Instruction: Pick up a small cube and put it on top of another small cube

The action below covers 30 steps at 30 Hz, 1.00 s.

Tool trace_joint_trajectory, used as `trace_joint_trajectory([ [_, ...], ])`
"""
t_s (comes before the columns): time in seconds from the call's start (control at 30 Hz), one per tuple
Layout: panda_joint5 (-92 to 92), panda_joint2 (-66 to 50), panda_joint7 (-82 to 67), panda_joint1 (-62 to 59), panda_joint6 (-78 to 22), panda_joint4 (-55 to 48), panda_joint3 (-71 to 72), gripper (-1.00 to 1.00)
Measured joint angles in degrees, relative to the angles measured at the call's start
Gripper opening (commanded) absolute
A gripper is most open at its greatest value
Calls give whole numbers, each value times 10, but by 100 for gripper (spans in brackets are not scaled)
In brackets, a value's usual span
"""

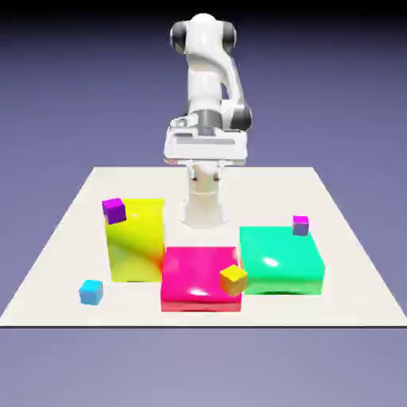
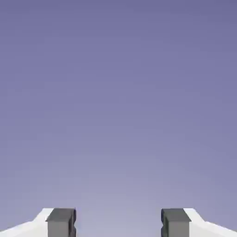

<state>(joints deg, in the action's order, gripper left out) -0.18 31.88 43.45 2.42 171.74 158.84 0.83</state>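
Raised above the pale table (image 1: pixel 207 316), with empty gripper (image 2: pixel 118 223) jaws spread wide, presumably to admit the cyan cube (image 1: pixel 91 292).

Bright tabletop, white glare on glossy blocks, dark upper backdrop, soft edges

The small cube (image 1: pixel 91 292) lies at the exterior view's left, beside the table's (image 1: pixel 48 310) front edge.
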Motion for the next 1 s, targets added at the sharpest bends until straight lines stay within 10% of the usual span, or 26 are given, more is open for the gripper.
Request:
trace_joint_trajectory([
  [1.0,470,-623,109,16,-669,-440,-378,0],
])
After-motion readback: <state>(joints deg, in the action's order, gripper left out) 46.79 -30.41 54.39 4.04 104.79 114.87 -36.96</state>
